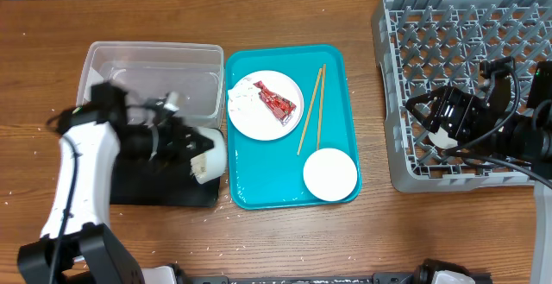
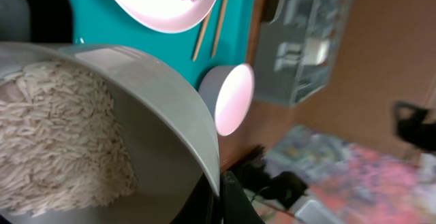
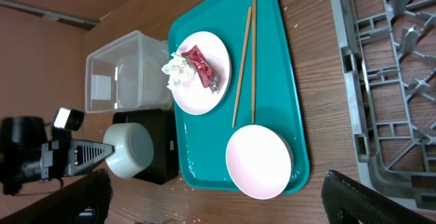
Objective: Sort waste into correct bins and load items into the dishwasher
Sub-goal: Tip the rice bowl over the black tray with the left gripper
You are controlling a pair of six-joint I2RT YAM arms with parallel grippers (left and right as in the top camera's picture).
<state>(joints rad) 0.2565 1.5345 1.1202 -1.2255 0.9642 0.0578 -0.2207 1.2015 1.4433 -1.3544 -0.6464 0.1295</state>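
Left pincer: closed on the rim of a small bowl, one finger inside and one outside, so the bowl can be tipped from its edge.
Bowl's load: white rice lies banked against the lower wall, and the bowl leans on its side, which looks like a pour being set up.
Where the bowl hangs: over the right end of the black tray, just in front of the clear tub. I judge the black tray to be the bin meant for the rice.
Right pincer: fingers spread wide with nothing between them in its own camera. It sits over the dish rack, probably parked there out of the way.
Teal tray: keeps the rest together between bins and rack.
Plate: carries the red wrapper and a tissue wad, both yet to be sorted.
Chopsticks: lie side by side right of the plate.
Second bowl: sits at the tray's near right corner, awaiting the rack.
Counter: a few stray grains lie near the black tray.
Writing: none readable, and any print on the wrapper is too small to make out.
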